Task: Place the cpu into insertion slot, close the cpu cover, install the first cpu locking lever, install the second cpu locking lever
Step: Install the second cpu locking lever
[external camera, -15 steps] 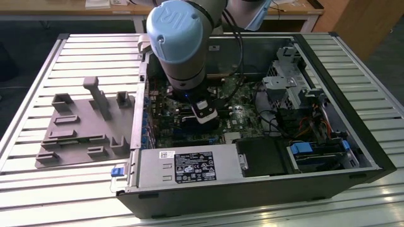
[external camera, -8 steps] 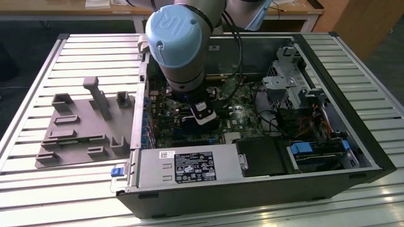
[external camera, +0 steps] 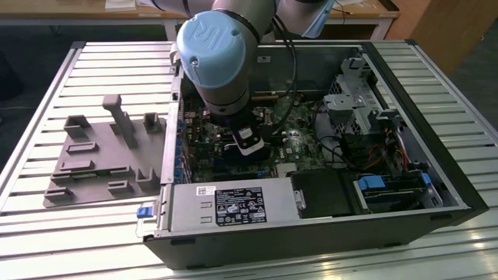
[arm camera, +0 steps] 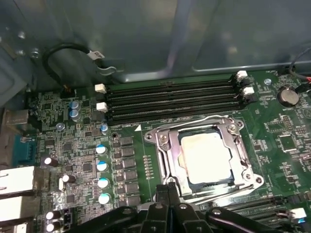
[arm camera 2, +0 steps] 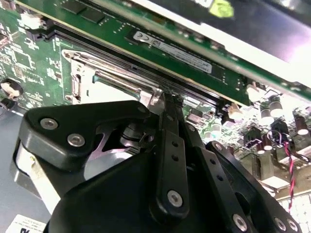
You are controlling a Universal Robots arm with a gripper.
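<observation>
An open computer case (external camera: 404, 192) lies on its side on a desk (external camera: 46, 116) of pale metal slats, with dark floor around the desk and wooden furniture at the far edge of the exterior view. A grey moulded holder (external camera: 101, 157) rests on the slats at the exterior view's left of the case. A metal power supply box (external camera: 225, 205) with a dark label fills the case's near side, with drive bays and loose cables toward the exterior view's right.

The arm, with its light blue cap (external camera: 214, 49), reaches down at a tilt into the case over the green motherboard (arm camera: 73, 155).

In the first wrist view the cpu (arm camera: 206, 154) sits in the insertion slot (arm camera: 190, 182), its pale metal top showing through the window of the cpu cover (arm camera: 165, 150), which lies down around the chip. Four long black memory slots (arm camera: 170, 102) run along the far side of the socket, toward the grey case wall.

The pincer (arm camera: 167, 187) has its two black fingertips pressed together, with nothing visible between them, just at the socket frame's near edge. In the second wrist view the same joined fingers (arm camera 2: 171, 121) point at the frame's metal rim, beside a long card (arm camera 2: 170, 48).
</observation>
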